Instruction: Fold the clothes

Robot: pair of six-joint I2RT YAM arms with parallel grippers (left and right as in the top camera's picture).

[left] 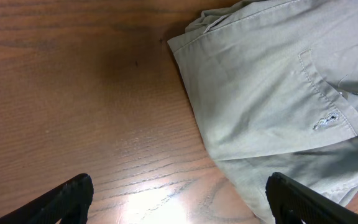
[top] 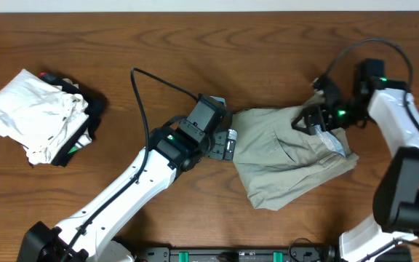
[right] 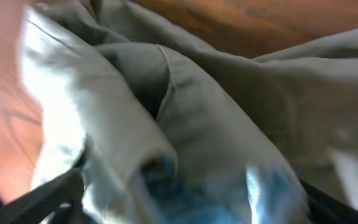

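A khaki garment (top: 289,156) with a buttoned pocket lies partly folded on the wooden table, right of centre. My left gripper (top: 228,144) sits at its left edge, open and empty, with bare wood between the fingers (left: 179,202) and the khaki cloth (left: 272,81) beside the right finger. My right gripper (top: 313,116) is over the garment's upper right part. Its fingers (right: 179,202) are spread wide with bunched khaki cloth (right: 216,112) between them. That view is blurred.
A pile of clothes lies at the far left: a crumpled white garment (top: 31,113) on top of a black one (top: 89,116). The left arm's cable (top: 140,94) loops over the table. The table's front edge is near the arm bases.
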